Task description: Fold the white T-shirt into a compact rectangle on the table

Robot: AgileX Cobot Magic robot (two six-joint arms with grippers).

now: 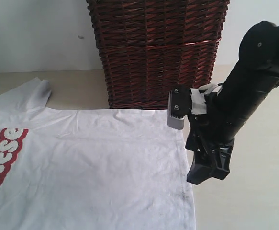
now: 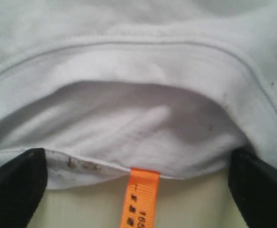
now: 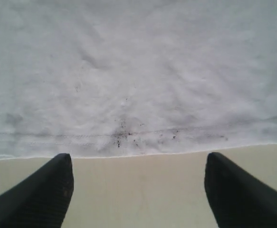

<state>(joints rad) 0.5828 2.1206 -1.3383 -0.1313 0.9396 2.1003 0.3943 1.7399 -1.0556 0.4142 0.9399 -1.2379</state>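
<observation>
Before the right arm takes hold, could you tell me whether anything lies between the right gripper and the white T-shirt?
Nothing visible does. The right gripper is open, and only bare table lies between its fingertips and the hem of the T-shirt. The basket stands along another edge of the shirt, outside that gap.

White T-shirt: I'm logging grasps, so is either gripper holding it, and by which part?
Nothing is held: left gripper open over the collar, right gripper open short of the hem.
</observation>
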